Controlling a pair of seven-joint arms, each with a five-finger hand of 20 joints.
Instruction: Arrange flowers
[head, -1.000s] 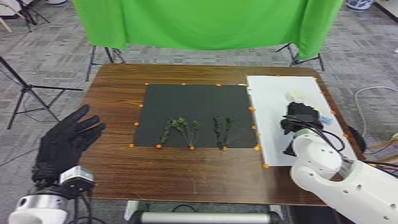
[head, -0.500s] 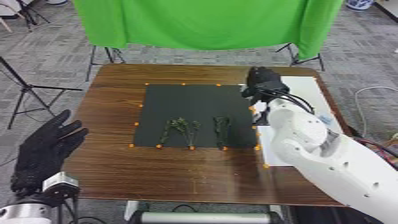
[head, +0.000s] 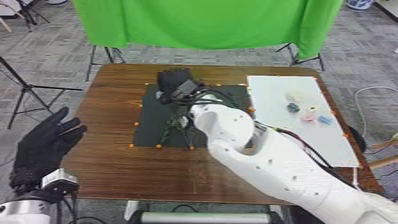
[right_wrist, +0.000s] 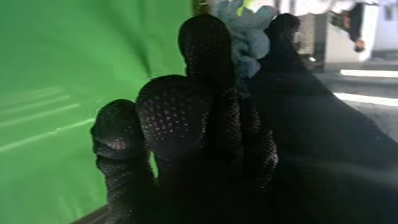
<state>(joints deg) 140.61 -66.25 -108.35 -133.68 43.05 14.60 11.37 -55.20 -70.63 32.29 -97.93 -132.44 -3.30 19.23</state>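
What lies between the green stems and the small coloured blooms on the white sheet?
In the head view, the robot's white right arm slants across between the green stems and the coloured blooms.

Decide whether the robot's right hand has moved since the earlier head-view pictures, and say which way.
Yes. The right hand has moved left: first over the white sheet, it is now at the dark mat's far left part.

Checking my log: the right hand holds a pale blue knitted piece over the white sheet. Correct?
Not over the white sheet: the head view shows the right hand at the far left corner of the dark mat. It does hold the pale blue knitted piece.
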